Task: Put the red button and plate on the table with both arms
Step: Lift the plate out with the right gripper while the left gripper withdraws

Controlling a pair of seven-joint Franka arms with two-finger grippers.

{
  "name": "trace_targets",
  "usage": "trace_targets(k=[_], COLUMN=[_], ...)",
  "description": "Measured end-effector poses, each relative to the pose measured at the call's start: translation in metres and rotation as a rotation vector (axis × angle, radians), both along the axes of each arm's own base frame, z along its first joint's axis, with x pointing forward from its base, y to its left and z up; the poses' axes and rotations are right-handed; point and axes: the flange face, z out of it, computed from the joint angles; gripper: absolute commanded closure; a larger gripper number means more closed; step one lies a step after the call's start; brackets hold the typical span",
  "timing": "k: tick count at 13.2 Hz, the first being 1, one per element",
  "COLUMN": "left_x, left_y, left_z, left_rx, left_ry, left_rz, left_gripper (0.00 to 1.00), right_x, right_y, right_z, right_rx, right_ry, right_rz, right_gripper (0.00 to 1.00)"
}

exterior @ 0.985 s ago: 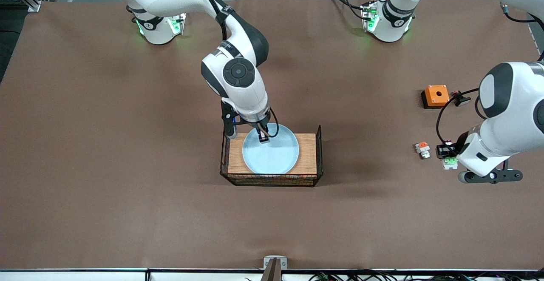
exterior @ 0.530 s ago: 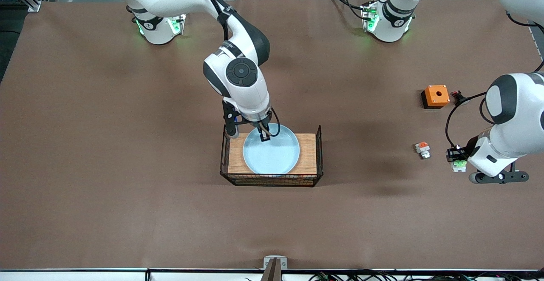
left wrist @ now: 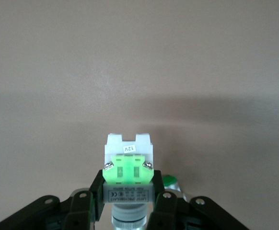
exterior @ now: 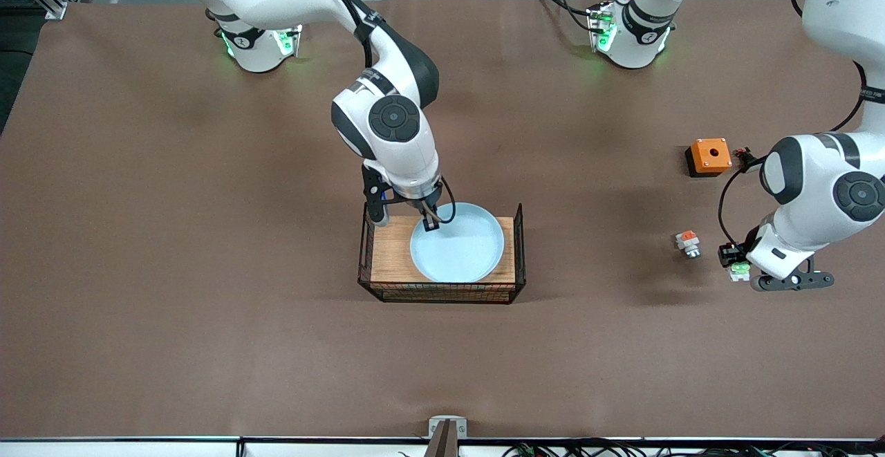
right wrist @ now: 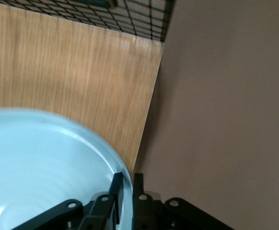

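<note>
The pale blue plate (exterior: pixel 457 243) lies on the wooden top of the wire basket (exterior: pixel 442 295). My right gripper (exterior: pixel 429 222) is closing on the plate's rim at the edge toward the robots. In the right wrist view the rim of the plate (right wrist: pixel 39 163) runs between the two fingers of the right gripper (right wrist: pixel 128 187). My left gripper (exterior: pixel 734 262) is shut on the red button (exterior: pixel 738 272) low over the brown table (exterior: pixel 207 270) near the left arm's end. In the left wrist view the button's green and white block (left wrist: pixel 128 165) sticks out of the left gripper (left wrist: pixel 128 194).
A small white block with an orange-red top (exterior: pixel 687 243) lies on the table beside the left gripper. An orange box (exterior: pixel 709 155) and a black-and-red knob piece (exterior: pixel 747 158) lie farther from the front camera. The basket has raised wire sides.
The plate has shifted on the basket toward the left arm's end, with my right gripper on its rim. The left arm has swung its wrist and elbow round, the button still in the gripper.
</note>
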Motion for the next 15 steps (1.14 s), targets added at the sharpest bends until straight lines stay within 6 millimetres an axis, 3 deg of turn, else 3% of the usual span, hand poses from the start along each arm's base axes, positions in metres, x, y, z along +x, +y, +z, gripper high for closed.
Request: trace_targets(k=[5, 12, 13, 14, 15], left_x=[-0.005, -0.006, -0.006, -0.006, -0.006], left_y=[0.029, 0.033, 0.033, 0.033, 0.033], left_z=[-0.049, -0.062, -0.062, -0.062, -0.062], left_rx=[-0.017, -0.022, -0.022, -0.022, -0.021], left_ry=[-0.014, -0.012, -0.012, -0.012, -0.013], left_rz=[-0.028, -0.037, -0.037, -0.037, -0.037], left_gripper=[0.98, 0.66, 0.44, 0.14, 0.0], right_x=[0.0, -0.004, -0.006, -0.008, -0.009], right_y=[0.002, 0.007, 0.009, 0.01, 0.011], right_z=[0.004, 0.012, 0.012, 0.013, 0.017], right_rx=[0.006, 0.01, 0.007, 0.005, 0.006], right_ry=[-0.004, -0.009, -0.007, -0.007, -0.01], right_rz=[0.002, 0.011, 0.015, 0.018, 0.02], right_gripper=[0.99, 0.98, 0.98, 0.98, 0.98])
